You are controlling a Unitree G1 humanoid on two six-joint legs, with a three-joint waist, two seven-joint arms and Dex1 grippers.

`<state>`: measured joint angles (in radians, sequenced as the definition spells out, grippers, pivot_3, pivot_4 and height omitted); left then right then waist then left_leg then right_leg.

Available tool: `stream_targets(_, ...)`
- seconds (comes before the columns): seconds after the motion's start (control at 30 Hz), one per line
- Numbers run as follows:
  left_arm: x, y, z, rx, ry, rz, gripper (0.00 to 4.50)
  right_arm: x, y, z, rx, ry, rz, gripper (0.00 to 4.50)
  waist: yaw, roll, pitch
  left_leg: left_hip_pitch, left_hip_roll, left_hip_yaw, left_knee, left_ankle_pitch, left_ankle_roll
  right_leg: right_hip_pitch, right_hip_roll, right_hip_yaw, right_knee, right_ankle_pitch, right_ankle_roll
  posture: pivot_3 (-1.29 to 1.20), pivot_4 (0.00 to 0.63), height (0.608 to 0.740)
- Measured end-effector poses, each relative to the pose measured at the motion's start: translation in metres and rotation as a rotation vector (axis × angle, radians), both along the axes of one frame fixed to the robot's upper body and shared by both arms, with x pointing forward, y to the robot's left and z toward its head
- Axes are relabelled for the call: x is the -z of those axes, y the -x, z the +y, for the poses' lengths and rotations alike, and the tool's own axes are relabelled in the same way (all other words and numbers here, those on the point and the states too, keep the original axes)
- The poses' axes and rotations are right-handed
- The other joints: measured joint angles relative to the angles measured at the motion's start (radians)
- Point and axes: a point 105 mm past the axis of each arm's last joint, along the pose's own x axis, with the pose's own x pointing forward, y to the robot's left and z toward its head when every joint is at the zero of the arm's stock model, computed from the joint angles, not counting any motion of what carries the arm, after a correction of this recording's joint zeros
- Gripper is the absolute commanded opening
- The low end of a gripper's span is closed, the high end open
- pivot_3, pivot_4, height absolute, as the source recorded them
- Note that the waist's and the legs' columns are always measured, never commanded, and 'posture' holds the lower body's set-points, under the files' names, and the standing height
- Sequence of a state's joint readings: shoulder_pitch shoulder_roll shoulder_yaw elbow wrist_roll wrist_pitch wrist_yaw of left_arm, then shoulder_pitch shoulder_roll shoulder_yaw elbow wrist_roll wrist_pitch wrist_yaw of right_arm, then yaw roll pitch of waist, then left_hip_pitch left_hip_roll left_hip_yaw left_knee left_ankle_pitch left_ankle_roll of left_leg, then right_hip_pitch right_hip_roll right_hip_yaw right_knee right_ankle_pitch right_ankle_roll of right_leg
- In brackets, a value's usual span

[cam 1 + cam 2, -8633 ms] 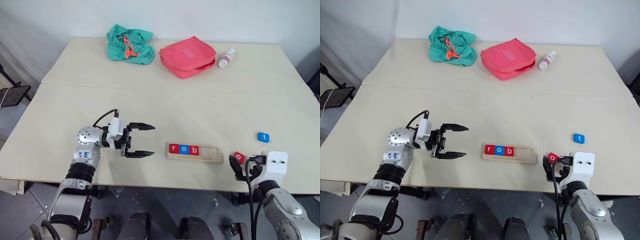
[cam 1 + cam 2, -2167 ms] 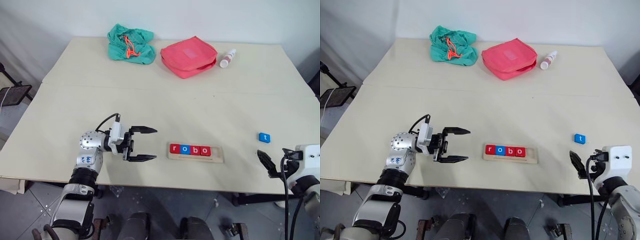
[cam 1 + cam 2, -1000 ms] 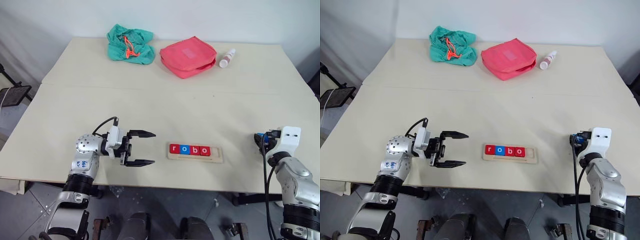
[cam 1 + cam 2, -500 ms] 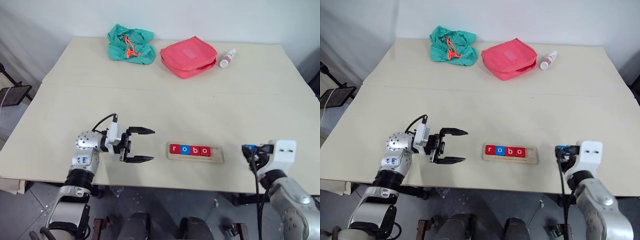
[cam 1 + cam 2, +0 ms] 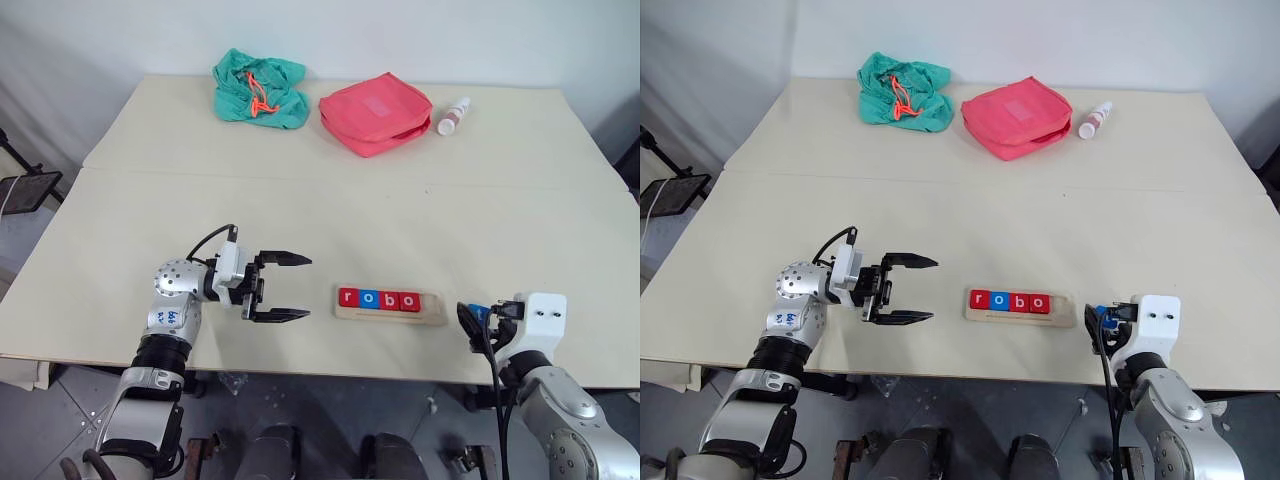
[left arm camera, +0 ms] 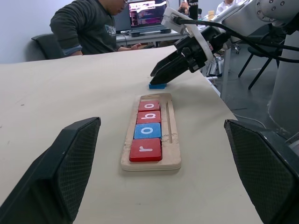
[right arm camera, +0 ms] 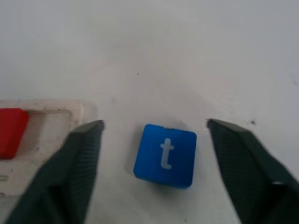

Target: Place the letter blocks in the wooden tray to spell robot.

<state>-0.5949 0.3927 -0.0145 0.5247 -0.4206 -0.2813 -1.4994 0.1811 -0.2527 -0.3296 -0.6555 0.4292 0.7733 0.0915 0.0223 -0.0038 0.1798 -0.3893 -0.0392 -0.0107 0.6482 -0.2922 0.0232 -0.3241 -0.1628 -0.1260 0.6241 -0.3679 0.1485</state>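
Note:
The wooden tray [image 5: 433,305] lies near the table's front edge and holds several letter blocks [image 5: 380,299] reading r, o, b, o from its left end. A blue block with a white t [image 7: 165,155] lies flat on the table just past the tray's right end. My right gripper [image 5: 472,322] is open, its fingers wide on either side of that block without touching it. To the left of the tray my left gripper [image 5: 306,287] is open and empty, pointing along the table toward the tray.
At the back of the table are a green cloth bag [image 5: 258,90], a large red pouch [image 5: 376,112] and a small bottle [image 5: 453,116]. In the left wrist view a person [image 6: 88,25] sits at a desk beyond the table's right edge.
My right gripper took the blue t block from the table's right side, carried it left to the tray's right end and opened, leaving it on the table. The left arm stayed put.

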Motion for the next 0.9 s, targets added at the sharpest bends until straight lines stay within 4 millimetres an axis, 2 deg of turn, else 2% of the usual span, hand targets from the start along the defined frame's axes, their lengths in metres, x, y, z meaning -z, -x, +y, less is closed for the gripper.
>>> stream_targets(0.17,0.0,0.0,0.0,0.001,-0.001,-0.002,4.5,-0.003,-0.002,-0.002,-0.073,0.022,-0.014,4.49,0.0,0.0,0.0,0.0,0.0,0.0,0.0,0.0,0.0,0.0,0.0,0.0,0.0,0.0,0.0,0.0,0.15,0.74)
stream_targets(0.23,0.0,0.0,0.0,0.001,-0.001,-0.002,4.5,-0.01,-0.002,-0.005,-0.128,0.043,-0.032,4.49,0.0,0.0,0.0,0.0,0.0,0.0,0.0,0.0,0.0,0.0,0.0,0.0,0.0,0.0,0.0,0.0,0.15,0.74)
stream_targets(0.4,0.0,0.001,0.0,0.001,-0.001,-0.003,4.5,-0.027,0.001,-0.024,-0.314,0.16,-0.005,4.49,0.002,0.0,0.0,0.0,0.0,0.001,0.0,0.0,0.0,0.001,0.0,-0.001,-0.002,0.0,0.0,0.0,0.15,0.74)
stream_targets(0.6,0.0,0.001,-0.001,0.002,0.002,-0.003,4.5,-0.025,0.008,-0.037,-0.584,0.266,0.104,4.49,0.002,-0.001,0.001,0.0,0.001,0.003,0.001,0.0,0.001,0.002,0.0,-0.001,-0.003,0.0,0.0,0.0,0.15,0.74)
stream_targets(0.7,0.0,0.001,-0.001,0.002,0.003,-0.003,4.5,-0.03,0.005,-0.042,-0.717,0.355,0.154,4.49,0.001,-0.001,0.001,0.0,0.001,0.003,0.001,0.0,0.001,0.002,0.0,-0.002,-0.004,0.0,0.0,0.0,0.15,0.74)
stream_targets(0.9,0.001,0.002,0.0,-0.002,0.001,-0.002,4.5,-0.032,-0.007,-0.04,-0.93,0.458,0.192,4.49,0.001,-0.002,0.001,-0.001,0.001,0.004,0.001,0.0,0.001,0.002,0.0,-0.003,-0.005,0.0,0.0,0.0,0.15,0.74)
